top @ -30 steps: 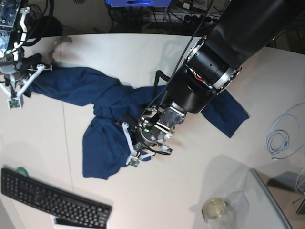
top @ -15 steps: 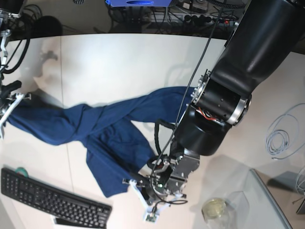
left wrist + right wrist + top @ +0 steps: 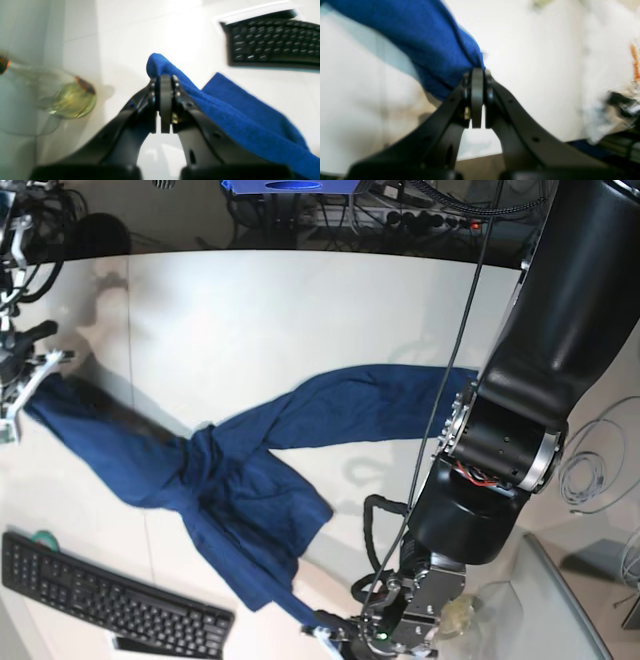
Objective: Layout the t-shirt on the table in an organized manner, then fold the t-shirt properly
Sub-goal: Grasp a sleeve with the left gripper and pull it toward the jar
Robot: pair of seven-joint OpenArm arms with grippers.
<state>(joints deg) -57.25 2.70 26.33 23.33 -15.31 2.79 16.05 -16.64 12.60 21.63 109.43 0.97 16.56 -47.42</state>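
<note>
White table [image 3: 300, 320]; t-shirt [image 3: 250, 470] stretched between both clamped pincers.

no readable text, keyboard [image 3: 110, 600] key legends too blurred and small to make out

Navy t-shirt [image 3: 250, 480] stretched and twisted over the white table [image 3: 280, 310]

The plain dark blue cloth runs as a bunched band from the table's left edge to its near edge, with a long arm reaching toward the right side. Its middle sits crumpled on the tabletop; both ends are lifted clear of the surface.
</note>
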